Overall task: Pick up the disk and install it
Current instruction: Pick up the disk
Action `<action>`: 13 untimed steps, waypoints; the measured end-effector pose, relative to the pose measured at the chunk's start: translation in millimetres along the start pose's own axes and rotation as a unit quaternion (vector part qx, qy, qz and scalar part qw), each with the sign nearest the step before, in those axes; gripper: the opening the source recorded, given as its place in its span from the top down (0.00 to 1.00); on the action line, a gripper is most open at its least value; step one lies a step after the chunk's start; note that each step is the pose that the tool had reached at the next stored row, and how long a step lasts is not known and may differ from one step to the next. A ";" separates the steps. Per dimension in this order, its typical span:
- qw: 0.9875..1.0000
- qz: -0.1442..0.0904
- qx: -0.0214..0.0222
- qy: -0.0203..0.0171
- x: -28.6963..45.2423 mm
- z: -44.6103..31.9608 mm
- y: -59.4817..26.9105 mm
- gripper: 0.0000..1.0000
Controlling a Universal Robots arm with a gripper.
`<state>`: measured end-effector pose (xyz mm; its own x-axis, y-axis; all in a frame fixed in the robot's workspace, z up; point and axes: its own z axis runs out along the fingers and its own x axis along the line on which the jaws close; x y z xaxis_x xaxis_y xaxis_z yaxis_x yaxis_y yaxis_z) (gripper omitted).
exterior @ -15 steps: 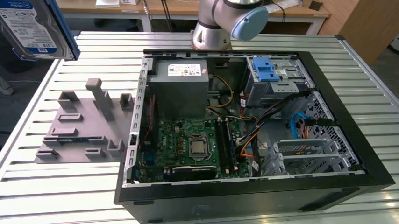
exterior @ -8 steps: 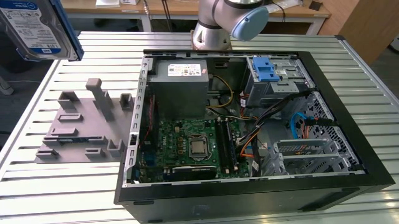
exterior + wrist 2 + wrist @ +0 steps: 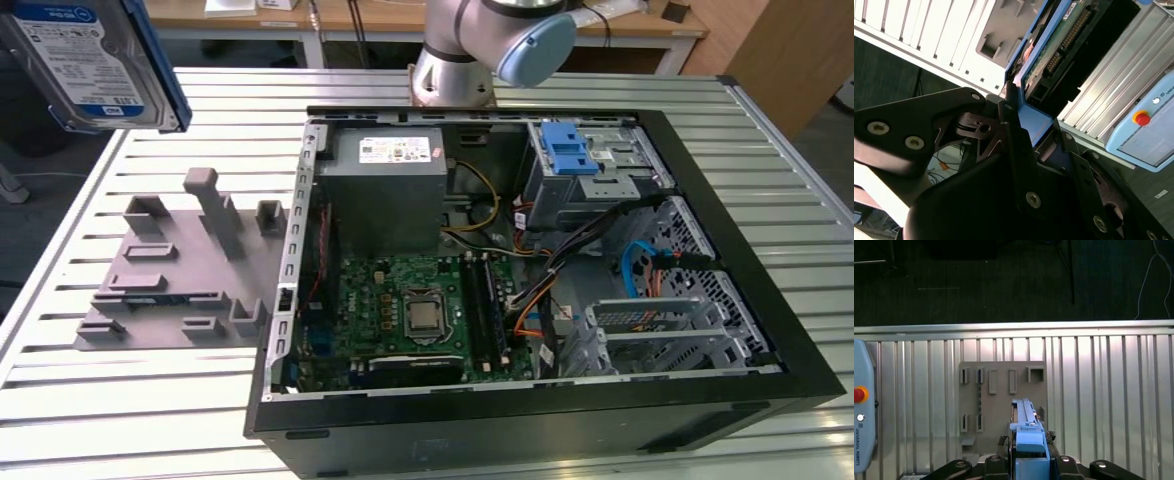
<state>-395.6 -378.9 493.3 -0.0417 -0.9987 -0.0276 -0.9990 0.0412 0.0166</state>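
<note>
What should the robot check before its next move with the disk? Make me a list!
1. Is the disk gripped? Ok. In the second wrist view the end effector clamps its blue carrier from both sides.
2. Is it off the grey holder? Ok. It hangs high in the air, not touching it.
3. Is the computer case open? Ok. The motherboard shows inside.
4. Is the drive bay free? Cannot tell.
5. Are the cables out of the way? Cannot tell. They bunch right beside the bay.
</note>
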 end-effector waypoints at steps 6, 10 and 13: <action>1.000 0.000 0.000 0.000 3.8 -0.1 -7.8 0.64; 1.000 0.000 0.000 0.000 7.1 -0.3 -11.6 0.64; 1.000 0.000 0.000 0.000 8.5 -0.5 -14.9 0.64</action>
<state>-381.1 -388.0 493.3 -0.0417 -0.9987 -0.0284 -0.9990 0.0412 0.0168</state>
